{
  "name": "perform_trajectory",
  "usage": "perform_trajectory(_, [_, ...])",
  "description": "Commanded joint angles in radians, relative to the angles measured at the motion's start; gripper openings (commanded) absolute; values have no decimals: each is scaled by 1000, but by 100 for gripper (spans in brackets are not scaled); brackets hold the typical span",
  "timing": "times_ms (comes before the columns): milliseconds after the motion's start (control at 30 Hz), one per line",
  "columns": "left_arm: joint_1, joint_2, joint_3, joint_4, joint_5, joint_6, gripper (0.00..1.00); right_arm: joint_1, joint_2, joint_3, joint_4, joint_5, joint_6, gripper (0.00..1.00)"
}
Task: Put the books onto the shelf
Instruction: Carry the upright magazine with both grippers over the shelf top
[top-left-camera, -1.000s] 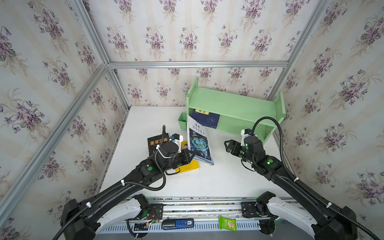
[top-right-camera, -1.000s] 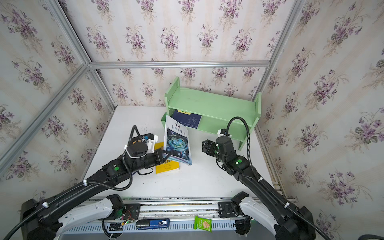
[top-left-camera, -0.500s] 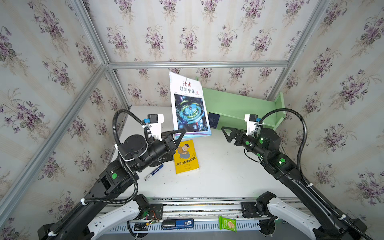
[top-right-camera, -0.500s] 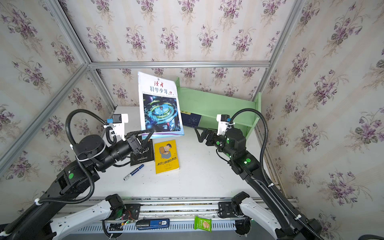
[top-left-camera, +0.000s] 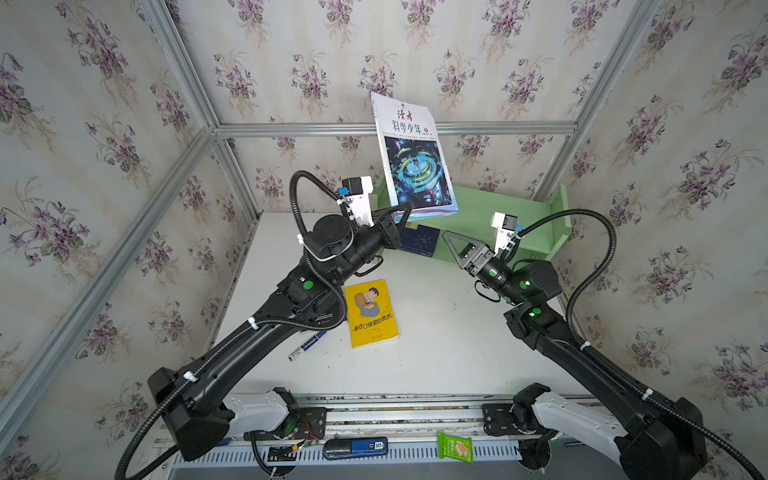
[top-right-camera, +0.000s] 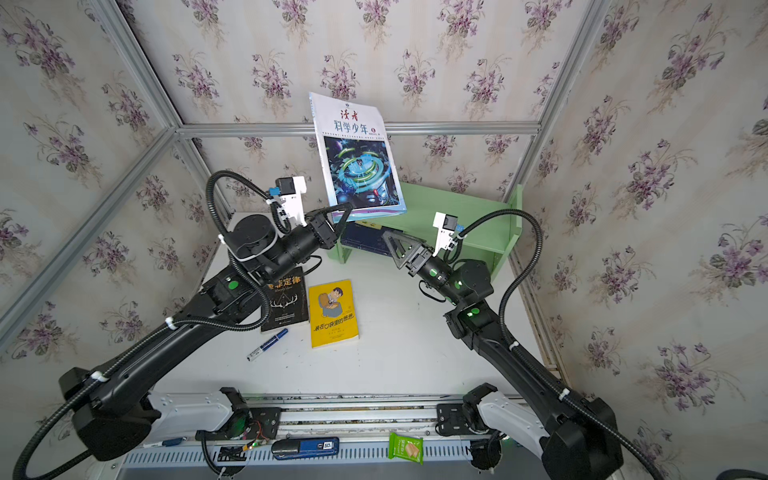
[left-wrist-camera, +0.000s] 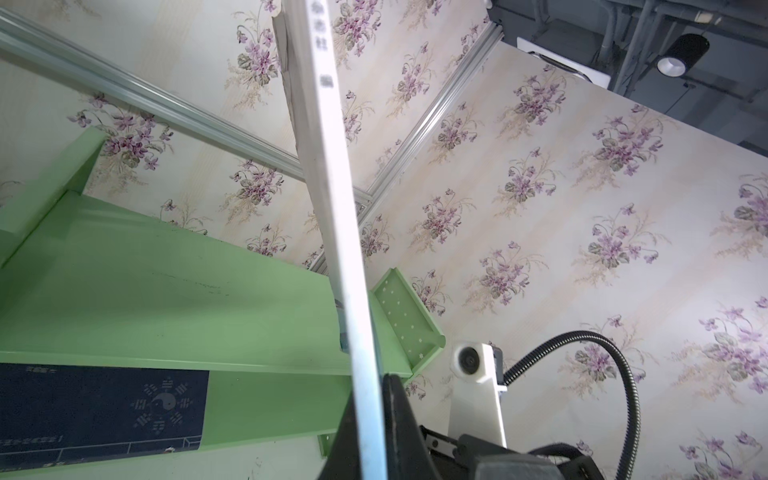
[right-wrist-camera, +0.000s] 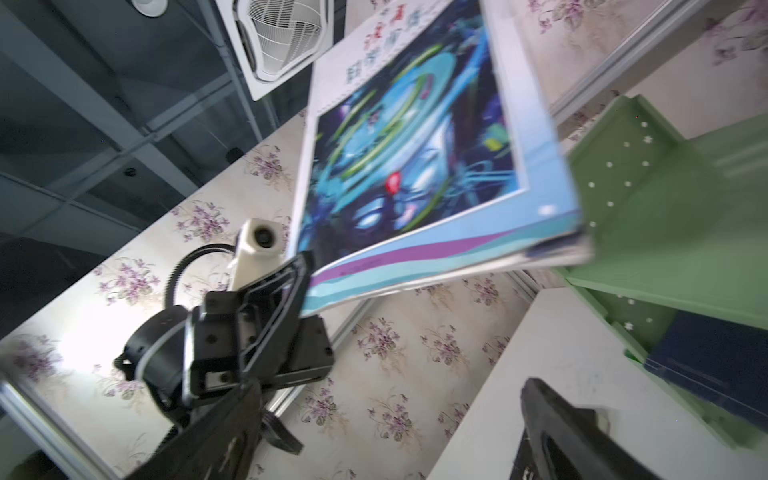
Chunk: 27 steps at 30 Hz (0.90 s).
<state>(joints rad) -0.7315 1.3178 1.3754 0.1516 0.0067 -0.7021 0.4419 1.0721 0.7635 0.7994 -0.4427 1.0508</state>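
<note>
Up by the pale green shelf: glossy flat paperback is held.
Lower corner is pinched by left fingers; cover reads 科学少年; right fingers are spread wide, empty.

Top views overhead; upturned wrist views share shelf

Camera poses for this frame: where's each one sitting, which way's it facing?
Top views: high over the front rail, looking down on the table; both arms, left gripper shut on the swirl book, right gripper open.
Left wrist: looks up along the swirl book's spine to the shelf; own fingers show.
Right wrist: looks across at the left gripper and swirl book; own open fingers show.
Shared: both wrist views show swirl book and shelf.
</note>
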Motion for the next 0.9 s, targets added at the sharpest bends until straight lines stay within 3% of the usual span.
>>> perform_trajectory(0, [4, 41, 16, 217, 41, -94, 3, 0, 62, 38, 225, -14, 86, 99])
perform_trajectory(433, [4, 86, -69, 350, 75, -235, 4, 0, 263, 161, 273, 66, 168, 89])
perform_trajectory(533, [4, 86, -95, 367, 81, -260, 6, 0, 276, 167, 259, 96, 166, 77])
perform_trajectory(600, [3, 90, -107, 373, 90, -277, 7, -2, 288, 179, 231, 102, 169, 60])
perform_trajectory(700, [3, 91, -127, 377, 93, -295, 12, -13, 294, 186, 172, 104, 173, 44])
perform_trajectory(867, [4, 89, -158, 376, 94, -299, 32, -60, 287, 156, 163, 67, 201, 24])
